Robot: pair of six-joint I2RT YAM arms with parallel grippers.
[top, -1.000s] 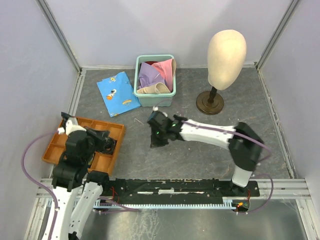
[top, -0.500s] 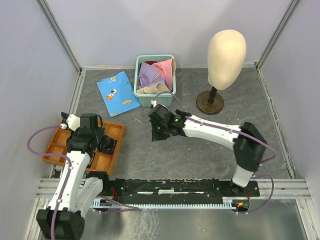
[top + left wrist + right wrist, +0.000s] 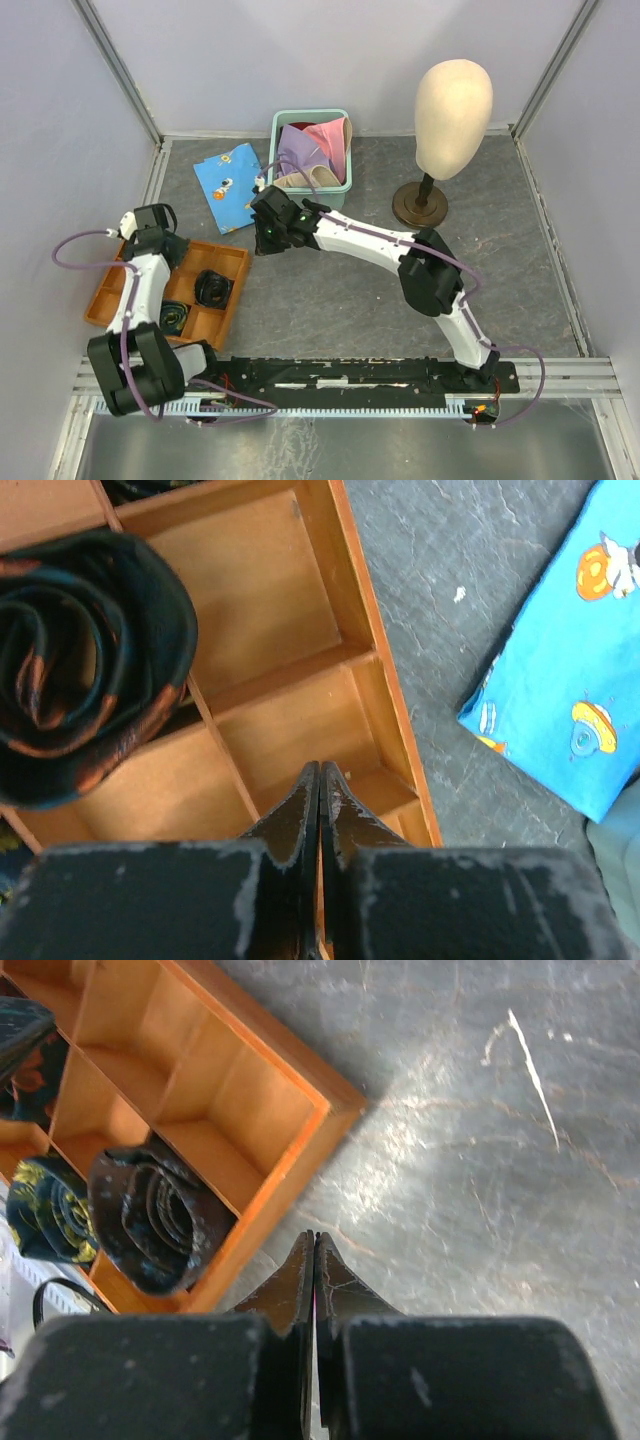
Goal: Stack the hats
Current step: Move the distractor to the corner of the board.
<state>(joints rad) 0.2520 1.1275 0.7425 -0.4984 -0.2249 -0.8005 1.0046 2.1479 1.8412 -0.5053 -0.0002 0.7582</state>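
The hats lie bunched in a teal basket [image 3: 343,187] at the back of the table: a lavender one [image 3: 298,153], a pink one [image 3: 328,137] and a cream-beige one [image 3: 305,179]. In neither wrist view do they show. My right gripper [image 3: 264,237] [image 3: 314,1242] is shut and empty, low over the grey table just left of the basket, beside a corner of the orange tray [image 3: 300,1145]. Shut on nothing as well, my left gripper [image 3: 158,243] [image 3: 319,772] hangs over the tray's compartments [image 3: 300,730].
The orange divided tray [image 3: 233,290] at front left holds rolled dark cloths [image 3: 210,289] [image 3: 85,665] [image 3: 160,1220]. A blue patterned cloth [image 3: 233,186] [image 3: 570,670] lies flat left of the basket. A cream mannequin head [image 3: 453,105] stands on a dark stand at back right.
My right arm has swung left, from the table's middle to beside the blue cloth and tray corner. The left gripper has moved down and left over the tray. Both stayed shut.
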